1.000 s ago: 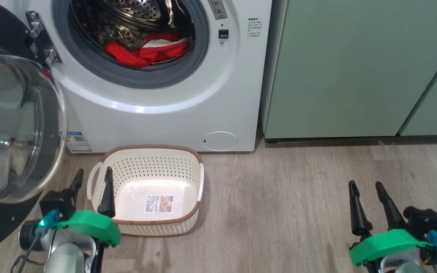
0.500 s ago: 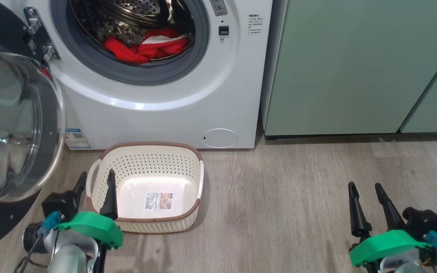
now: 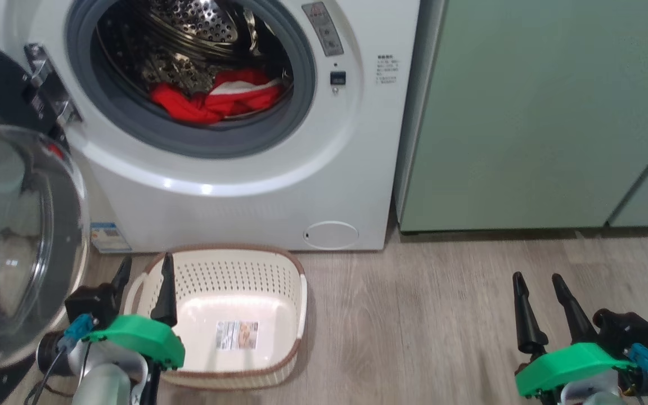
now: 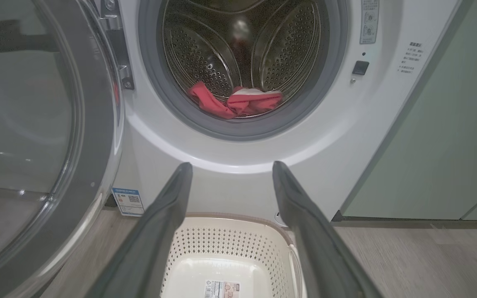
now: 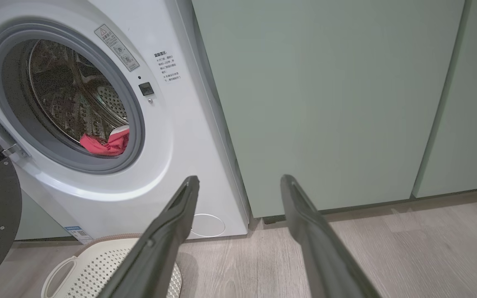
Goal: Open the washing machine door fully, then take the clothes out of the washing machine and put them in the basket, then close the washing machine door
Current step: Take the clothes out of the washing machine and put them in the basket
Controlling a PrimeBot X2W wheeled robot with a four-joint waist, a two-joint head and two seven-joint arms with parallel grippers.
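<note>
Grey wood-look floor (image 3: 442, 320): white washing machine (image 3: 234, 211) stands at far left, cream basket (image 3: 228, 248) just in front of it, pale green cabinets (image 3: 526, 140) alongside at right.

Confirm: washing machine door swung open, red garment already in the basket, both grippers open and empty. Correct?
No. The red garment lies in the washing machine drum, not the basket, as the head view shows. The door is swung open; left gripper and right gripper are open and empty.

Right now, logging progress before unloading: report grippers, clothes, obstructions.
Left gripper, right gripper open, empty. Red clothes inside washing machine; washing machine door stands open. Basket empty, path unobstructed.
</note>
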